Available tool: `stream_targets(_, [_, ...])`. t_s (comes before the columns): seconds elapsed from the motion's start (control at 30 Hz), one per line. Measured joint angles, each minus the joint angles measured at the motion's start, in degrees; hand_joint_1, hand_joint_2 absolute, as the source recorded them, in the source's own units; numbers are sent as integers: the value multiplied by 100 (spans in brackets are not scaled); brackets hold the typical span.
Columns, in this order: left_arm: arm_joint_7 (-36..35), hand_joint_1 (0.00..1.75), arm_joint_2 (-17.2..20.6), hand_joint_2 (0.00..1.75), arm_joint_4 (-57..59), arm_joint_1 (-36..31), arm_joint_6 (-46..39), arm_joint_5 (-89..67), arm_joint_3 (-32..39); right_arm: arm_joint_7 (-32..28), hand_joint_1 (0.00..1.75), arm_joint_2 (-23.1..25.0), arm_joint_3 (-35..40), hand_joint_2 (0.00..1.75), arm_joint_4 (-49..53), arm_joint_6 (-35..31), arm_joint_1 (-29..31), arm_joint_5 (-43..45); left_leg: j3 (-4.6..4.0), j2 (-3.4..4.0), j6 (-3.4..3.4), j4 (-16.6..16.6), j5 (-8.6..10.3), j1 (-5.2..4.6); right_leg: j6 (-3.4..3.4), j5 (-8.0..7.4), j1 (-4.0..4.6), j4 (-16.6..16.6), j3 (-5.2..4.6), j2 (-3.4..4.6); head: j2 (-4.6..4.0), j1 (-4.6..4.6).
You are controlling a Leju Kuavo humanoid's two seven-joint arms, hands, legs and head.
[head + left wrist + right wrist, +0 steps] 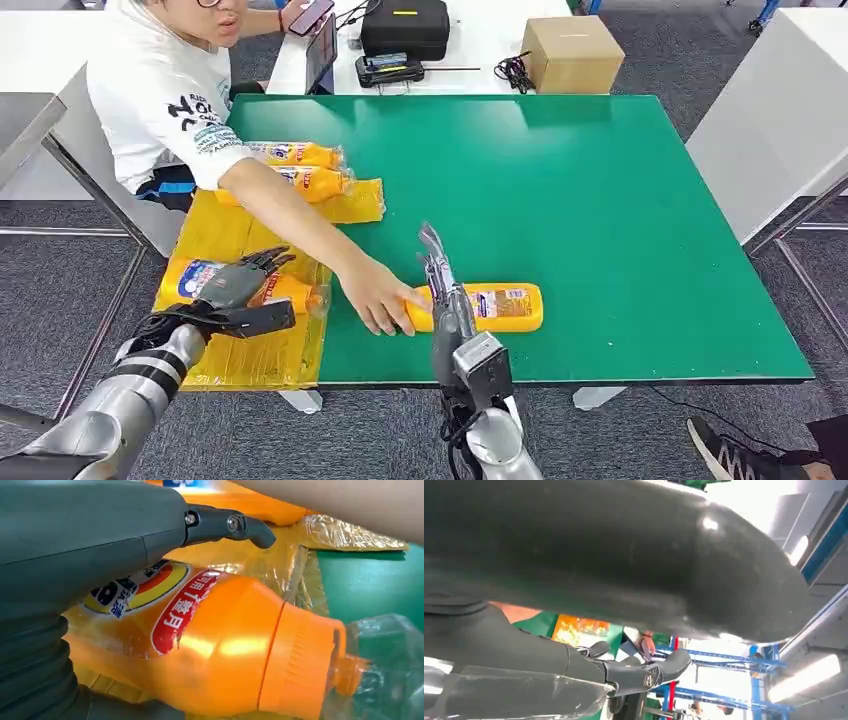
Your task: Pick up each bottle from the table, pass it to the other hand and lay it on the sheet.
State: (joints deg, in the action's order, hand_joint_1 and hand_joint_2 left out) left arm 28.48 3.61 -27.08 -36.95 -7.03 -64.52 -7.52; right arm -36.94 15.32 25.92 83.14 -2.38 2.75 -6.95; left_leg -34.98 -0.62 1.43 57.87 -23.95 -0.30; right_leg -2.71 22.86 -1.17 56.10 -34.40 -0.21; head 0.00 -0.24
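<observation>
Four orange bottles counted: two at far end of yellow sheet (230,235), one under left hand (240,285) at near end of sheet, one on green table (620,220) near front edge, with a person's hand (375,300) on its cap end.

Bottle on sheet under left hand (215,645): lying on side, label up, cap toward table. Left hand resting over it, fingers spread across body and not visibly wrapped round; judged open, release likely done or nearly.

Bottle on table (485,307): lying flat, label up, just beside right hand (440,275). Right hand raised edge-on, fingers extended and apart, gripping nothing.

Handling, judged: smooth glossy plastic, likely slippery; probably filled, so moderately heavy; body stiff enough but may give under squeeze. Round, so liable to roll once lifted or nudged. Best taken across labelled mid-body, fingers wrapped round widest part; tapered cap end poorer. Crinkly sheet film may shift under a laid bottle.

Far pair of bottles (300,168): side by side, touching or nearly.
</observation>
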Motion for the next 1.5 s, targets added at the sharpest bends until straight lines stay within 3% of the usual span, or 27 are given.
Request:
stream_targets(0.17, [236, 0, 2, 175, 35, -9, 461, 553, 7, 35, 0, 0, 0, 0, -83, -39, 30, 22, 18, -3, -1, -1, -1, 0, 2, 3, 0, -1, 20, 0, 0, 0])
stream_targets(0.57, [872, 0, -17, 175, -256, 249, 2544, 2726, 566, 94, 0, 39, -26, 0, -284, -133, 91, 190, 31, -2, 0, -2, 1, 1, 2, 2, 1, 0, 29, 0, 0, 0])
stream_targets(0.7, [1038, 0, -152, 175, -723, 557, 2060, 3634, 776, 113, 0, 57, -22, 0, -382, -146, 101, 177, 20, 5, 0, -1, 1, 0, 1, 1, 1, -1, 11, 2, 0, 0])
stream_targets(0.8, [1034, 0, -339, 175, -1176, 680, 1054, 3995, 971, 199, 0, 63, 4, 0, -437, -190, 97, 76, 2, 1, 0, -1, 2, 0, 0, 1, 1, -1, 0, 1, 0, 2])
stream_targets(0.9, [1034, 0, -418, 175, -1480, 684, 845, 4113, 1082, 219, 0, 63, 20, 0, -490, -212, 97, 61, 0, 3, 0, -1, 2, 0, 0, 0, 0, 0, -2, 2, 0, 0])
stream_targets(0.93, [1040, 0, -446, 175, -1565, 707, 670, 4267, 1132, 225, 0, 63, 20, 175, -503, -214, 97, 48, -1, 3, 0, -1, 2, 0, 0, 1, 1, 0, -5, 2, 0, 2])
stream_targets(1.07, [1047, 0, -610, 175, -2309, 854, 52, 5354, 1353, 269, 0, 63, 48, 175, -551, -289, 98, -107, -13, 5, 0, 0, 2, 0, 0, 1, 1, 0, -20, 2, 0, 0])
stream_targets(1.23, [852, 0, -834, 175, -2996, 929, 251, 6429, 1751, 406, 0, -43, -17, 175, -546, -727, 125, -557, -17, 5, 0, 0, 2, 1, 0, 1, 1, 0, -23, 2, 0, 0])
stream_targets(1.5, [901, 0, -1005, 175, -3412, 1402, 196, 6557, 1858, 1076, 0, -615, -289, 175, -542, -1165, 378, -1981, -18, 4, 1, 2, 1, -6, -2, 0, -4, -2, -22, 2, 0, 0])
